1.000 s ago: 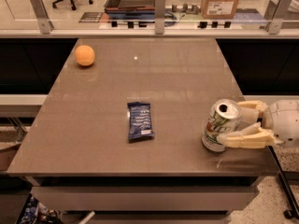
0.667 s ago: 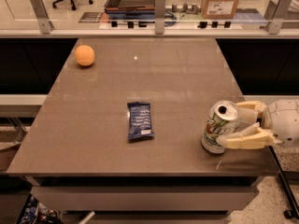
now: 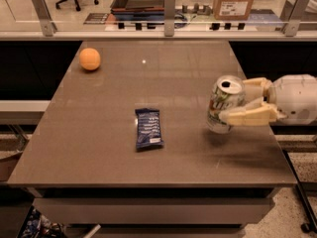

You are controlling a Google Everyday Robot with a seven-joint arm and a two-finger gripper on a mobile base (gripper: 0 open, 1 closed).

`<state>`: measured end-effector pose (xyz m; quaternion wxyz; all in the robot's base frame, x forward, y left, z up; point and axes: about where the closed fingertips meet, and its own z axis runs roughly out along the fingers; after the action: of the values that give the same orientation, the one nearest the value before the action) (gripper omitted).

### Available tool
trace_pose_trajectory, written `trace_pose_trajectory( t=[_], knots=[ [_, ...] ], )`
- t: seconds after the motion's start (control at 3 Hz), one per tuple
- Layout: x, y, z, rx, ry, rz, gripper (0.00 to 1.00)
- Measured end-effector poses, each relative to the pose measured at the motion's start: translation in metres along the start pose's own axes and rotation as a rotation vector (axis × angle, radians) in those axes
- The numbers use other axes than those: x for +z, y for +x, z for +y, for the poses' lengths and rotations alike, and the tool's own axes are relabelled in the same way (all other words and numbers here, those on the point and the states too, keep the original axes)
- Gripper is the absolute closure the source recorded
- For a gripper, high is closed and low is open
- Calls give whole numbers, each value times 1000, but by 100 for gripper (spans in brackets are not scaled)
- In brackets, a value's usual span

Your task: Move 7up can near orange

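7up can (image 3: 225, 104) now aloft in gripper (image 3: 233, 101), right edge

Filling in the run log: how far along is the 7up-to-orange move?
Done: the gripper at the right edge of the table is shut on the 7up can, which looks lifted just off the surface, tilted. In hand: the carry. Left: crossing to the orange at the far-left corner, past the blue packet, and setting the can down beside it.
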<state>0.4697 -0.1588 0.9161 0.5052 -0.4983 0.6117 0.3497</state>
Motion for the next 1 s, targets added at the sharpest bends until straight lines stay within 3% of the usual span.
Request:
trace_pose_trajectory(
  t=[0.67,1.0],
  knots=[
    [50,-60,-62,18,154,19,100],
    [93,-77,-87,-2,187,34,100]
  ],
)
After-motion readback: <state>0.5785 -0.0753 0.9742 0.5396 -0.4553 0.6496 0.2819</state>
